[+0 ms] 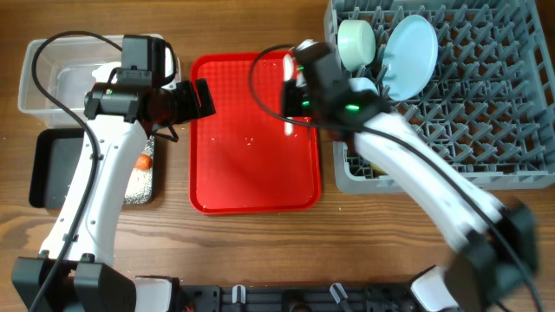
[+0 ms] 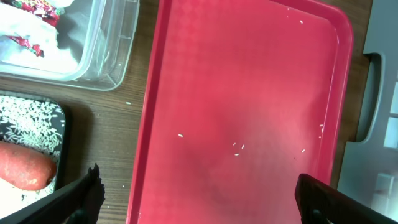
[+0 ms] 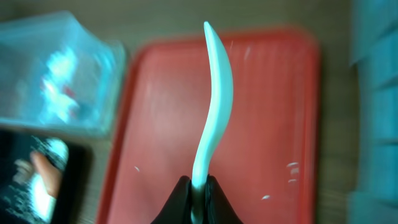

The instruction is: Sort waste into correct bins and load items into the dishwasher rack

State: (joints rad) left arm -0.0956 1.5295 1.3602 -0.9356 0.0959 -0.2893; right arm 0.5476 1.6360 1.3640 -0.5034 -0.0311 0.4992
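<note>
My right gripper (image 1: pixel 290 97) is shut on the handle end of the white plastic spoon (image 3: pixel 214 93), which sticks out ahead of the fingers above the red tray (image 3: pixel 267 112). In the overhead view the spoon (image 1: pixel 289 128) hangs over the tray's right part. My left gripper (image 2: pixel 199 199) is wide open and empty over the left half of the red tray (image 2: pixel 249 81). The clear tub (image 2: pixel 106 56) holds crumpled paper with red print (image 2: pixel 25 25). The black tray (image 1: pixel 52 165) holds rice (image 1: pixel 139 184) and the carrot (image 2: pixel 22 165). The grey rack (image 1: pixel 486 104) carries a light-blue plate (image 1: pixel 409 56) and a pale bowl (image 1: pixel 355 42).
A few loose rice grains (image 2: pixel 238 147) lie on the red tray (image 1: pixel 251 165). The clear tub (image 1: pixel 52 78) sits at the far left with the black tray in front of it. The rack's handle edge (image 2: pixel 373 93) borders the red tray's right side.
</note>
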